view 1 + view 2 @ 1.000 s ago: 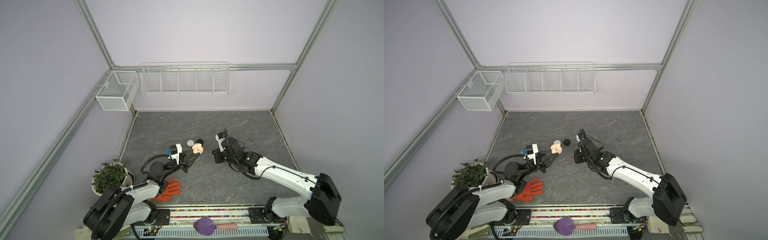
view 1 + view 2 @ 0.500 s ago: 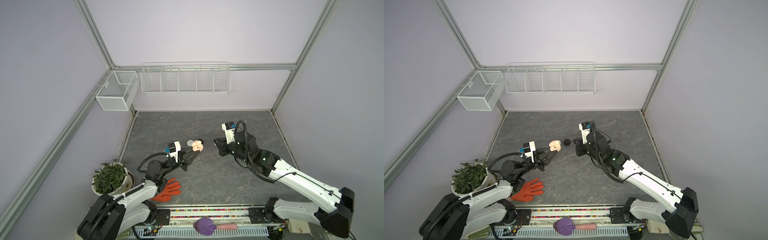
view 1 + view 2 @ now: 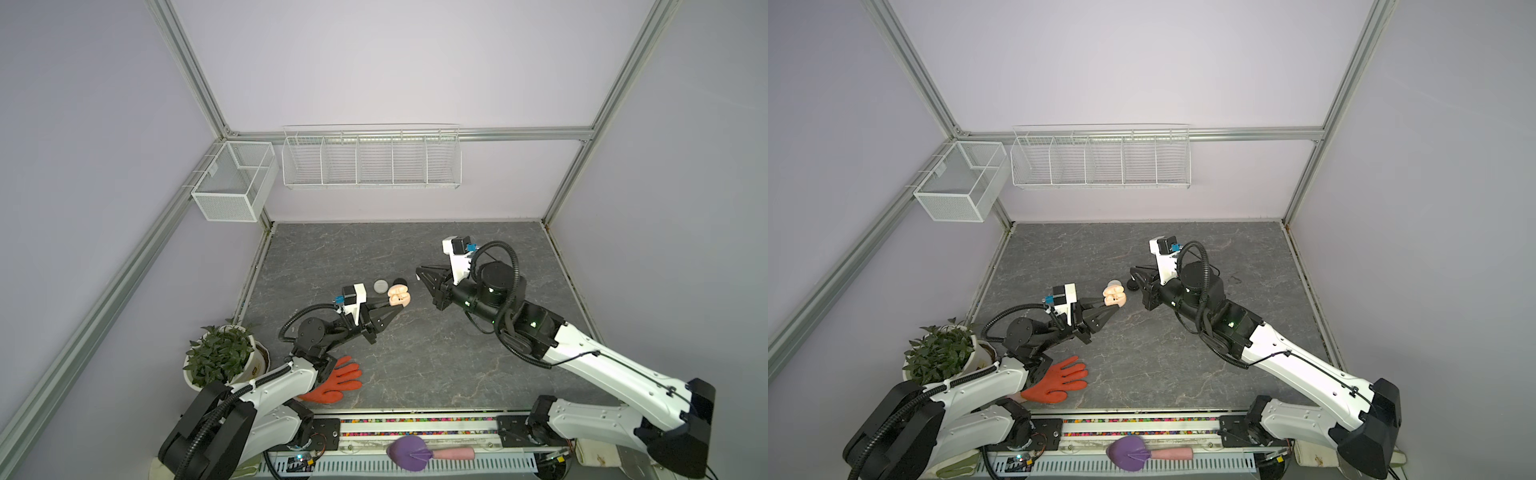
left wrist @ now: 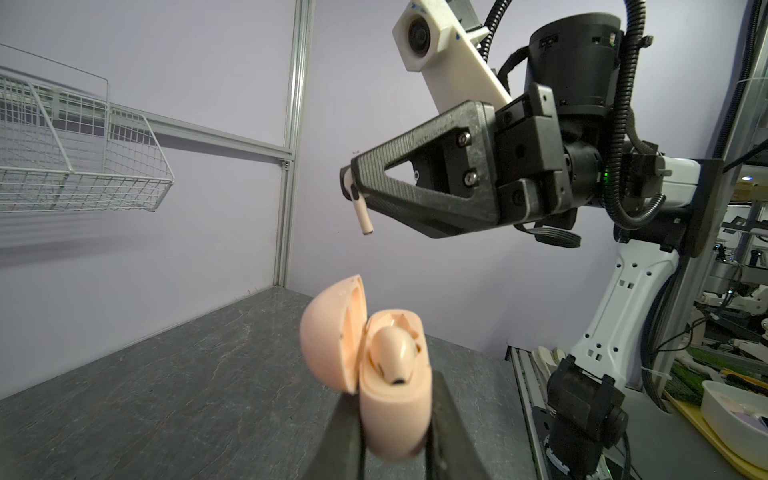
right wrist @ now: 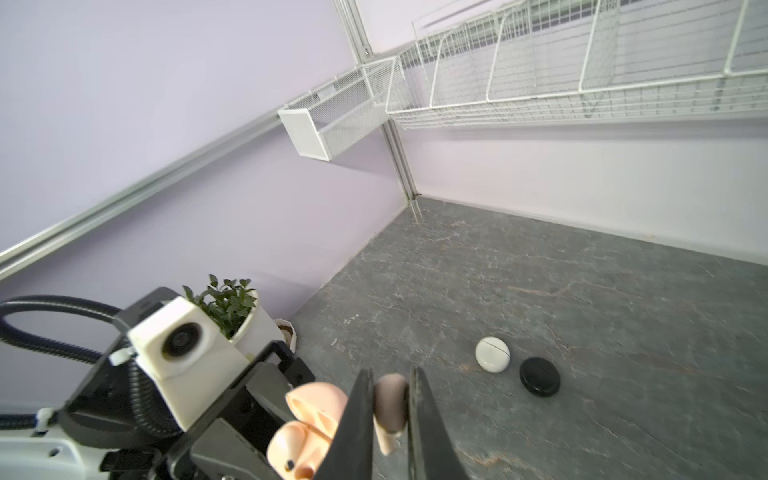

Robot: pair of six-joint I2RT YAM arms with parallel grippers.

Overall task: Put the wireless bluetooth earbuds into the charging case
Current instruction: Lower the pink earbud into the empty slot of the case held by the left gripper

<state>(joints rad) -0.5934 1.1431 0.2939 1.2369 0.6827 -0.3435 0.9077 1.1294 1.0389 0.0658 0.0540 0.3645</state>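
Note:
My left gripper [image 3: 394, 308] [image 4: 395, 432] is shut on the lower half of a pale pink charging case [image 3: 399, 296] [image 3: 1114, 297] [image 4: 395, 407], held above the table with its lid [image 4: 328, 332] swung open. One pale pink earbud [image 4: 392, 347] sits in a slot of the case. My right gripper [image 3: 419, 272] [image 5: 388, 399] is shut on a second pale pink earbud [image 5: 388, 405] [image 4: 362, 216], stem hanging free. It hovers just right of and above the case [image 5: 307, 424], apart from it.
A white round puck [image 5: 492, 354] [image 3: 380, 286] and a black one [image 5: 539, 377] [image 3: 399, 281] lie on the grey table behind the case. An orange glove [image 3: 336, 380] and a potted plant [image 3: 220, 357] sit front left. Wire baskets [image 3: 372, 156] hang on the back wall.
My right arm has risen from low over the table with the earbud and its tip has come nearer the case. The left gripper keeps the open case about where it was.

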